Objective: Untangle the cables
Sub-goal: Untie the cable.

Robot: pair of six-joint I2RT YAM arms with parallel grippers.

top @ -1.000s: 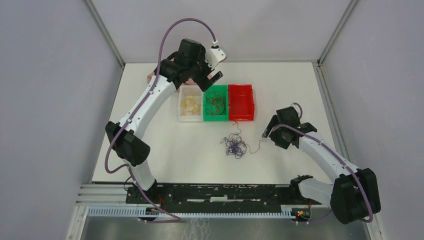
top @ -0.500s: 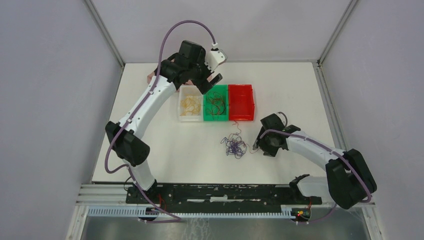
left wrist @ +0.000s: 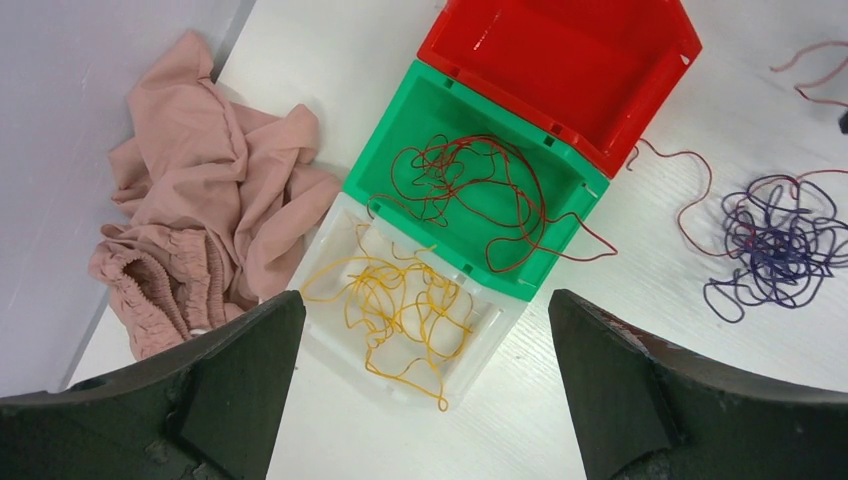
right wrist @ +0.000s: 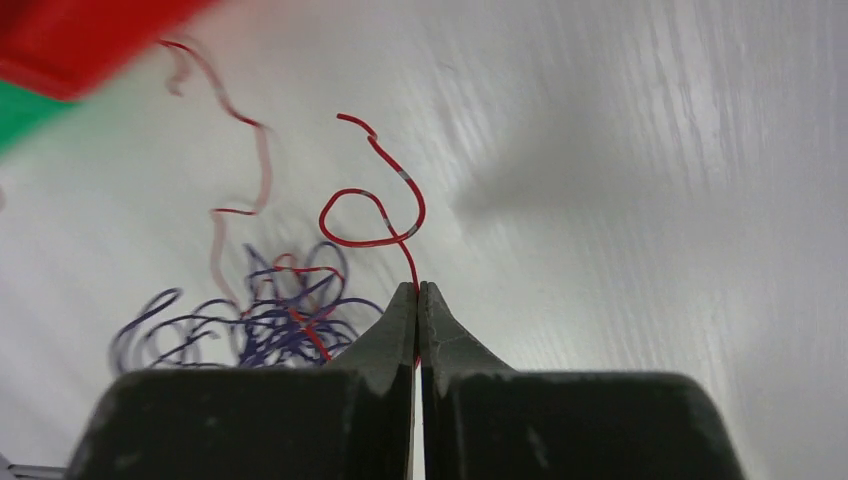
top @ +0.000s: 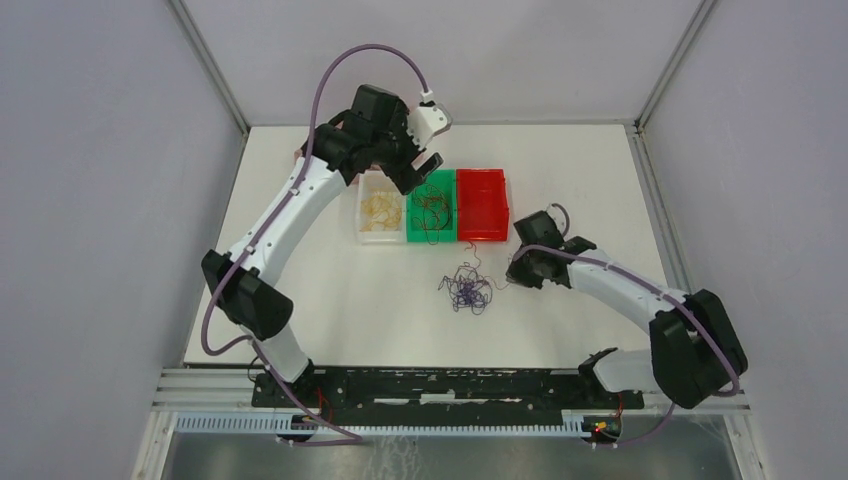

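- Right gripper [right wrist: 418,291] clenched on a red cable [right wrist: 385,215], seemingly trailing from the purple tangle [top: 467,292]
- Left gripper [left wrist: 422,308] released, above clear bin [left wrist: 497,322] and green bin [left wrist: 455,105] near table's [top: 350,300] far edge

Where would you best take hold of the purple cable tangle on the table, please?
Probably the loose loop on the left side of the purple tangle, pinched from above: it lies flat, clear of the knot, so one strand can be taken alone.
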